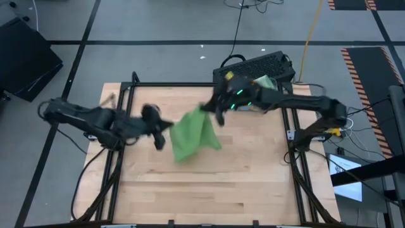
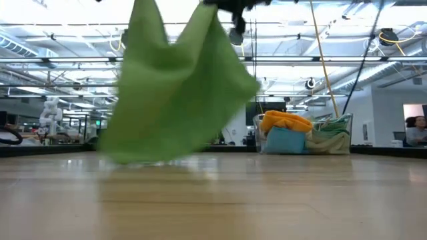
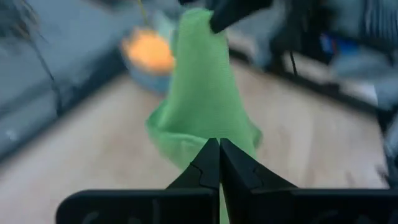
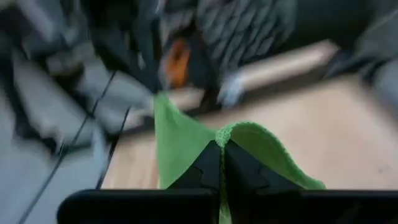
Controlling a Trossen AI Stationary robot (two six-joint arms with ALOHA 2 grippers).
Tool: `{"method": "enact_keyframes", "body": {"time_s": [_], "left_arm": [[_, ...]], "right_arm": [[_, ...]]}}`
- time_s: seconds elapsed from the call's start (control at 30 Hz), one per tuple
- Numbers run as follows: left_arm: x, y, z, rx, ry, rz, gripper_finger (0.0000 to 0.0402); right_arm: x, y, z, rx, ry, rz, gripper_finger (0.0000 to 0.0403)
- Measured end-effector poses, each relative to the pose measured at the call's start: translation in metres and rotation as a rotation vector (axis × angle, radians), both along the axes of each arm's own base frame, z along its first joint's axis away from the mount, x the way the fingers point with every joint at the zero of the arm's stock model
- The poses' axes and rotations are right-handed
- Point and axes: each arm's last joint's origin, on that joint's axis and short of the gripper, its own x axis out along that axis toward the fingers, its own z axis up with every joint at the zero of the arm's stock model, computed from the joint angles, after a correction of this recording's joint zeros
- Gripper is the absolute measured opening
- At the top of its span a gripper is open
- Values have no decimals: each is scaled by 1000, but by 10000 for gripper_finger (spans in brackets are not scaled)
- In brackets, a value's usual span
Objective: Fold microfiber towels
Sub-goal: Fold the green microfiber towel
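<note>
A lime green microfiber towel (image 1: 195,136) hangs in the air over the middle of the table, held up between both grippers. My left gripper (image 1: 166,130) is shut on its left upper part, my right gripper (image 1: 213,112) on its right upper part, farther back. In the low view the towel (image 2: 177,87) drapes down from the picture's top, its lower edge (image 2: 137,159) close to the tabletop. Whether that edge touches the wood, I cannot tell. The left gripper itself is above that picture. My left gripper pinches the towel's upper edge (image 3: 211,134) between its two shut fingers, coming slantwise from the table's left. The cloth spreads away from the fingertips toward the other gripper and sags in slack folds. My right gripper pinches a folded-over bit of the towel's edge (image 4: 233,132) between its shut fingers, reaching from the table's right and nearly level. The cloth hangs down below the fingers, slack.
A clear basket (image 2: 303,137) with orange, blue and pale green towels stands at the table's far right, behind my right arm (image 1: 285,100). A black slotted case (image 1: 259,66) lies beyond the far edge. Bare wood (image 1: 202,190) lies along the near side.
</note>
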Motion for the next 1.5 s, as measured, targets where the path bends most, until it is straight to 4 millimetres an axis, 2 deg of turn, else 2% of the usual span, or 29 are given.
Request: {"method": "enact_keyframes", "body": {"time_s": [0.1, 0.2, 0.27, 0.33, 0.4, 0.5, 0.57, 0.63, 0.8, 0.97, 1.1, 1.2, 1.27, 1.37, 1.43, 1.5], "left_arm": [[-13, 13, 28, 66, -173, 51, 3], [-23, 15, 57, 75, -382, -20, 3], [-25, 11, 68, 52, -489, -126, 4], [-25, 3, 68, 24, -493, -218, 4], [-22, -5, 56, -6, -390, -270, 3], [-12, -18, 16, -61, -142, -275, 3], [-4, -26, -17, -104, 14, -264, 4], [3, -34, -44, -156, 99, -276, 3], [18, -57, -106, -313, 163, -340, 3], [30, -71, -139, -371, 96, -354, 3], [37, -73, -157, -360, 135, -342, 2], [41, -74, -169, -352, 182, -336, 3], [44, -76, -174, -353, 197, -338, 6], [47, -78, -181, -358, 204, -342, 6], [50, -80, -185, -370, 209, -341, 3], [51, -80, -189, -370, 222, -337, 3]], "right_arm": [[-29, -13, 39, -21, -169, -88, 1], [-56, -9, 65, -40, -255, -95, 1], [-68, 5, 70, -31, -227, -57, 1], [-74, 20, 64, -7, -123, -2, 1], [-75, 36, 51, 23, 8, 65, 1], [-70, 61, 19, 50, 169, 141, 1], [-68, 77, -10, 73, 241, 179, 0], [-67, 89, -44, 109, 292, 191, 0], [-83, 114, -129, 269, 388, 179, 0], [-106, 127, -180, 399, 404, 151, 0], [-121, 130, -199, 544, 451, 143, 24], [-124, 131, -202, 692, 526, 132, 63], [-122, 129, -200, 763, 530, 55, 92], [-111, 124, -188, 745, 427, -82, 132], [-101, 124, -180, 646, 370, -119, 152], [-95, 125, -180, 544, 394, -118, 164]]}}
